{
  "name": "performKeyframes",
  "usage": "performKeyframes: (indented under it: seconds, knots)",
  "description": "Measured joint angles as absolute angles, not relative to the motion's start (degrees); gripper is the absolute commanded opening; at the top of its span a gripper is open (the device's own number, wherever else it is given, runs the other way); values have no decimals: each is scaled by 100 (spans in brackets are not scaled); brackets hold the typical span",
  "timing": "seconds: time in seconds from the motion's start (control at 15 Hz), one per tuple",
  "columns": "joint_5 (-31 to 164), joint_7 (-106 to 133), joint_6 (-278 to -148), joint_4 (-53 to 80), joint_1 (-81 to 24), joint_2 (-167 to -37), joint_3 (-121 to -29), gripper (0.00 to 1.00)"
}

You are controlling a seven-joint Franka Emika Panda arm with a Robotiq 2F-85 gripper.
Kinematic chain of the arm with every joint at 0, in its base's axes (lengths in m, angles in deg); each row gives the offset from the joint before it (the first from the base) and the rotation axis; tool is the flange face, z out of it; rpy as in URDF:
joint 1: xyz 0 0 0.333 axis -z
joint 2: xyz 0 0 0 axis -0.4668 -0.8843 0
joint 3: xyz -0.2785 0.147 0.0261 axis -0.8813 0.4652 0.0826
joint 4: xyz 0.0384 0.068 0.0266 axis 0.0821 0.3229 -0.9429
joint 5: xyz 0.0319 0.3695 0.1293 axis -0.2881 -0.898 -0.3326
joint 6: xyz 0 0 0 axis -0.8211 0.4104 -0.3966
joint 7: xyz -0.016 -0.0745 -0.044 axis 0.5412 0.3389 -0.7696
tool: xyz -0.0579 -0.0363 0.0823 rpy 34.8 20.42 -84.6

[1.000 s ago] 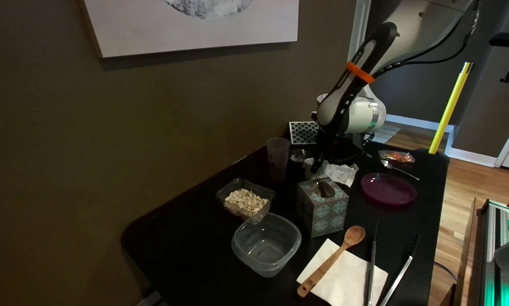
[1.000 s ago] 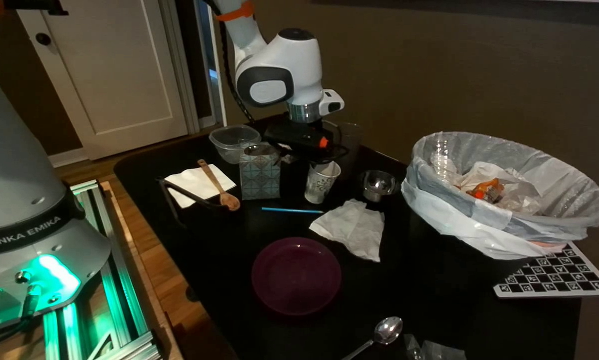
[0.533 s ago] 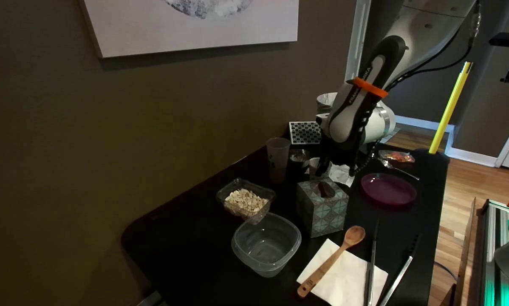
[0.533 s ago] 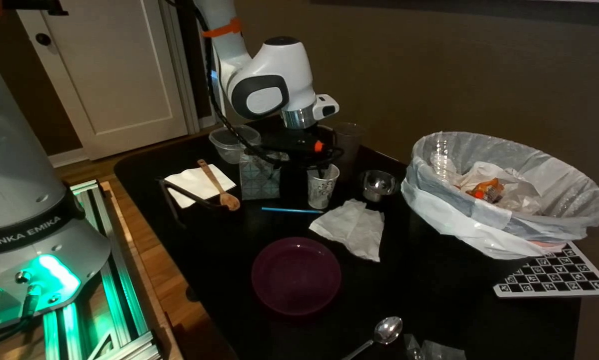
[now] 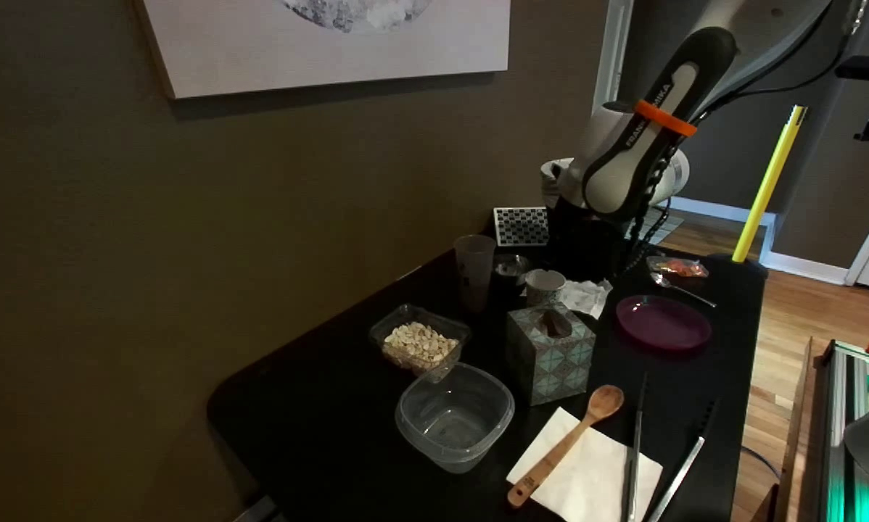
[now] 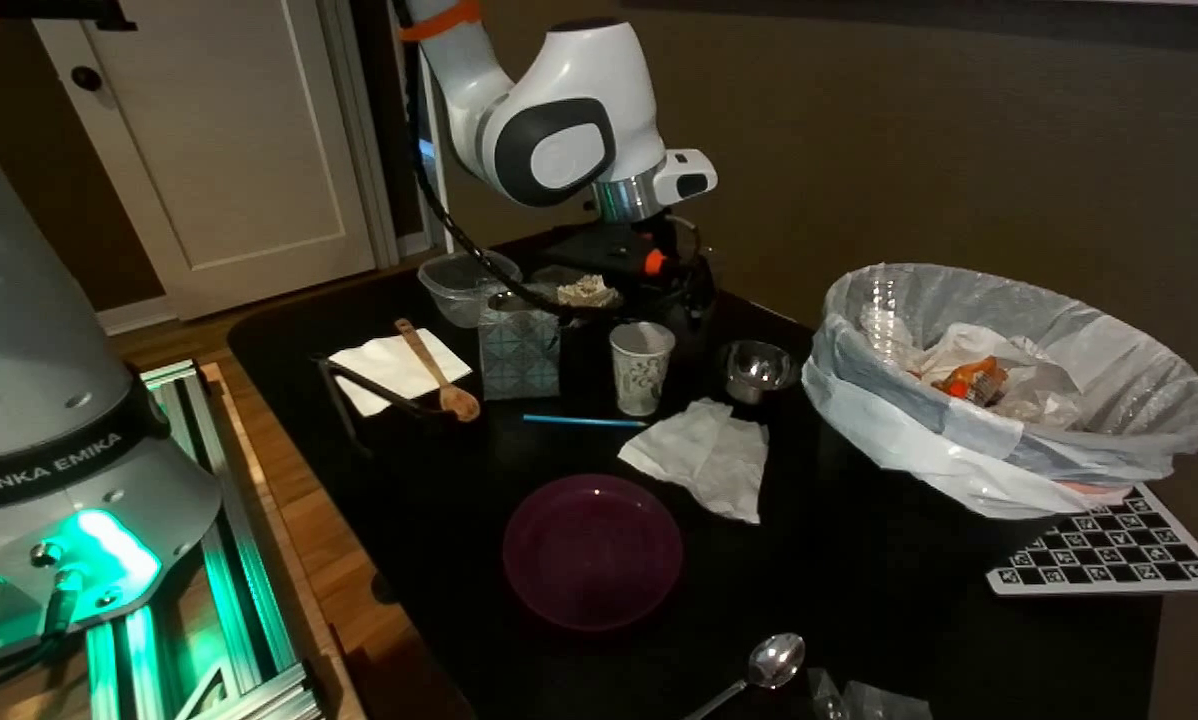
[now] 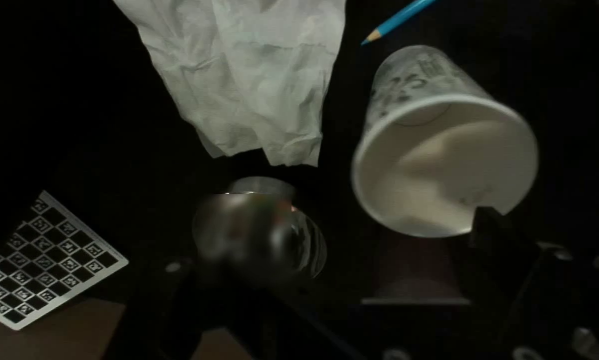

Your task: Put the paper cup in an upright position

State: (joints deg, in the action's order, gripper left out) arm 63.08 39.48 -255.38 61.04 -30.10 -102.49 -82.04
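Paper cup (image 6: 642, 370) upright, near gripper (image 7: 362, 242), fingers well apart; one fingertip overlaps rim in wrist view, contact unclear

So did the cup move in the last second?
Yes. In an exterior view the cup leaned a second ago and now stands upright; its base has shifted slightly, away from the tissue box, which hasn't moved.

Bench (image 5: 311, 435): in both exterior views I look down along it, from opposite end edges.
Paper cup (image 7: 449, 160): my wrist view faces down, close; all three share it.
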Motion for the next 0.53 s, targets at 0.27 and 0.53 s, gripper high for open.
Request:
performKeyframes:
  seconds: [0.27, 0.53]
  knots:
    - [5958, 3857, -25061, 6089, -2554, -9791, -7776, 100]
    - [5585, 3595, -24096, 5934, -2340, -9465, -7682, 100]
